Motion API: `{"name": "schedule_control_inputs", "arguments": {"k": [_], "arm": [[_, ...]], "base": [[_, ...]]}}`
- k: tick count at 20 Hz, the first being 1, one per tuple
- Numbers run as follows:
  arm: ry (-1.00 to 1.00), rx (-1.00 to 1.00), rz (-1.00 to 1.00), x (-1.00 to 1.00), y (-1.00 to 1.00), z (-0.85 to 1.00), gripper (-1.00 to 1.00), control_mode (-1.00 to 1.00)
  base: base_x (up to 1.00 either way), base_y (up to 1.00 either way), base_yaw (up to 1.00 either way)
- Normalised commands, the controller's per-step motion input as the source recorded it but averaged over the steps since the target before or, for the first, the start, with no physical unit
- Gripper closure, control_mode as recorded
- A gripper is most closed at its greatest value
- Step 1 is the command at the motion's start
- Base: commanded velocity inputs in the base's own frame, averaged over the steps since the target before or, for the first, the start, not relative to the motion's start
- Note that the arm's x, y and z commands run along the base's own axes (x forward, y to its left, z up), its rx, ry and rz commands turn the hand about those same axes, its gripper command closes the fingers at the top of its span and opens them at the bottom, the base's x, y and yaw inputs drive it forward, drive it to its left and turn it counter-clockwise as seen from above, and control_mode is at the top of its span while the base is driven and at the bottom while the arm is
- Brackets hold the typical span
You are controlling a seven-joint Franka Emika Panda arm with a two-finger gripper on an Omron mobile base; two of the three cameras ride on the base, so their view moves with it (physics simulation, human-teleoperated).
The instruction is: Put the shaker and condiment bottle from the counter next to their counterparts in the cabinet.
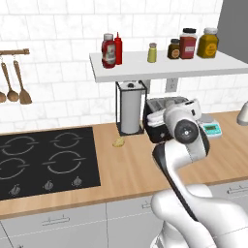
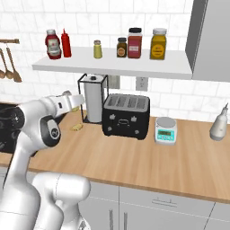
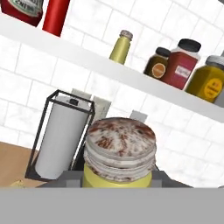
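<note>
At the bottom centre of the hand view, the shaker [image 3: 119, 159] sits pinched between the gripper's [image 3: 118, 181] two dark finger tips. Its body is bright yellow and cylindrical, and its ridged grey cap, mottled with rusty brown flecks, faces the camera. Behind it, at lower left of that view, stands a white paper towel roll [image 3: 61, 135] in a black wire frame. The cabinet [image 1: 164, 67], a plain white shelf, runs across the upper part of the left base view. At its left end stands the condiment bottle [image 1: 108, 50], squat and red with a white cap and label, just beside a slim all-red squeeze bottle [image 1: 118, 49]. Near the shelf's middle stands a small olive-yellow shaker [image 1: 152, 53], and three jars [image 1: 190, 44] stand to its right. A black toaster [image 2: 126, 115] stands on the wooden counter [image 2: 148, 157] at the centre of the right base view.
</note>
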Motion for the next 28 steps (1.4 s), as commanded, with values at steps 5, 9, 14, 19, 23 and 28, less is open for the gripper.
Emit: {"name": "schedule_control_inputs", "arguments": {"k": [5, 9, 14, 19, 23, 28], "arm": [[0.0, 0.0, 0.21, -0.23, 0.23, 0.62, 1.0, -1.0], [0.01, 0.01, 0.21, -0.24, 0.22, 0.56, 1.0, -1.0], [0.05, 0.06, 0.21, -0.18, 0.2, 0.54, 1.0, -1.0], [0.1, 0.12, 0.19, -0.08, 0.12, 0.58, 1.0, -1.0], [0.19, 0.13, 0.13, 0.16, 0.0, 0.28, 1.0, -1.0], [0.09, 0.07, 0.04, 0.51, -0.05, -0.07, 1.0, -1.0]], "base": [[0.0, 0.0, 0.0], [0.0, 0.0, 0.0], [0.0, 0.0, 0.0], [0.0, 0.0, 0.0], [0.0, 0.0, 0.0], [0.0, 0.0, 0.0]]}}
